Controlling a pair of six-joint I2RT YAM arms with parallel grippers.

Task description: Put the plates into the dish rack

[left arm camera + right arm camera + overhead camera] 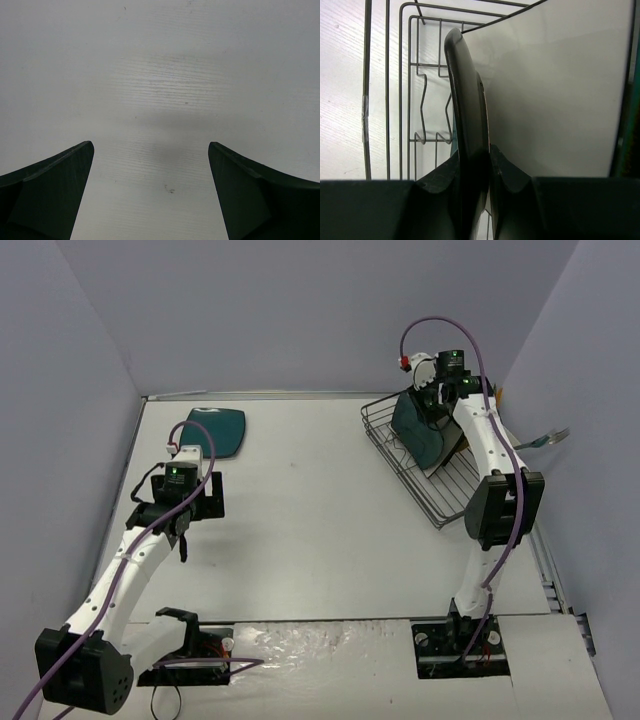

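Trouble could come at the far right, where the right gripper [472, 165] is clamped on the rim of a dark teal plate [467, 100] standing on edge in the dish rack [410, 480], just beside a white plate [555, 90]. Released before its lower edge sits between the wavy dividers, it may tip or knock that neighbour. The left gripper [150, 150] hangs over the table [160, 60], jaws apart, near a second teal plate [215, 430] lying flat, far left.

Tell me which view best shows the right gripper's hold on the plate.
Right wrist: the right gripper pinches the dark plate edge-on at the dish rack. Top external shows that plate, teal, but the grip itself is hidden. Left wrist shows neither.
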